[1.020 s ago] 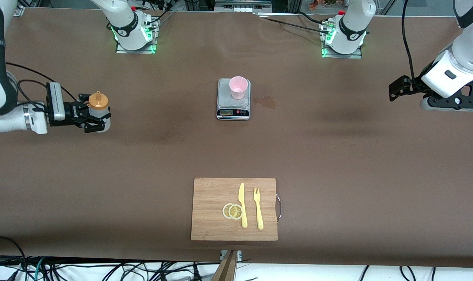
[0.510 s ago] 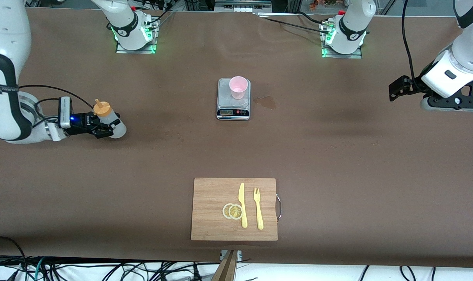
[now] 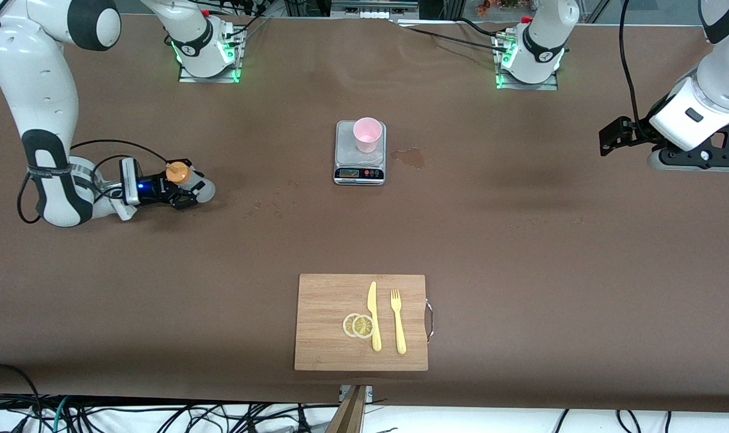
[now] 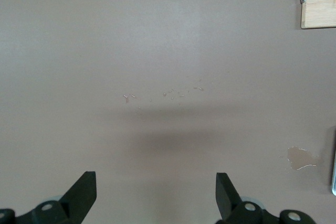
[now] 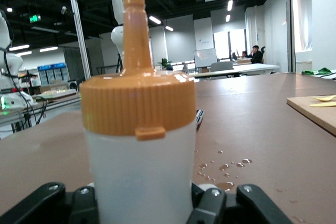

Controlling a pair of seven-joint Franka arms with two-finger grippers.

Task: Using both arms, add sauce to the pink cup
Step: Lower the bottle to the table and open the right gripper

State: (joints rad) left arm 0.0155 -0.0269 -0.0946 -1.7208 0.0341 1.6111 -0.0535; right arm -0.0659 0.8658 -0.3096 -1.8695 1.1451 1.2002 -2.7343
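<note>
table: brown
cup: translucent pink
scale: silver-grey, dark display
sauce: whitish, orange cap
board: light wood grain
knife: yellow
fork: yellow
lemon slices: pale yellow
grippers: black

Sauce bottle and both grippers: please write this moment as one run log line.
right gripper: shut on sauce bottle, low at right arm's table end | left gripper: open, waiting | pink cup: upright on scale

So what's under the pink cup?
A kitchen scale. The pink cup stands on its plate. The patch of plate right beneath the cup is covered, so it can't be seen.
</note>
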